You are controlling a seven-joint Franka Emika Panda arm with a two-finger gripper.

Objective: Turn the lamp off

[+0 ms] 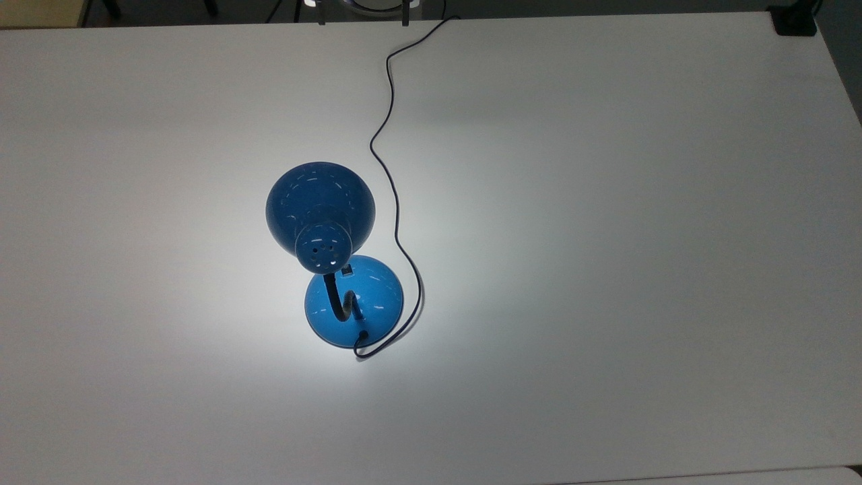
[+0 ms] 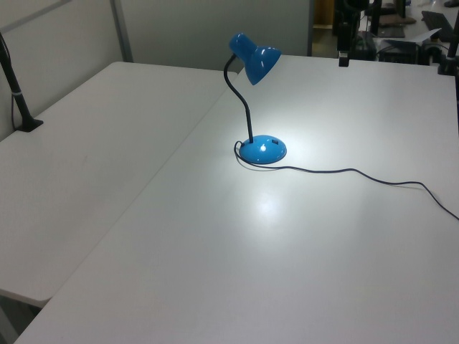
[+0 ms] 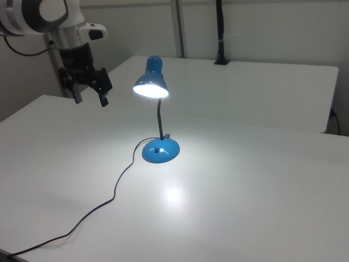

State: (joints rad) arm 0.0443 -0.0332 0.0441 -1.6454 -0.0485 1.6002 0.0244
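The small glossy blue desk lamp (image 3: 156,117) stands lit at the centre of the right view on the white table (image 3: 262,185). The black gripper (image 3: 89,97), fingers spread and empty, hangs at upper left, so the lamp's base switch lies down and right of it.
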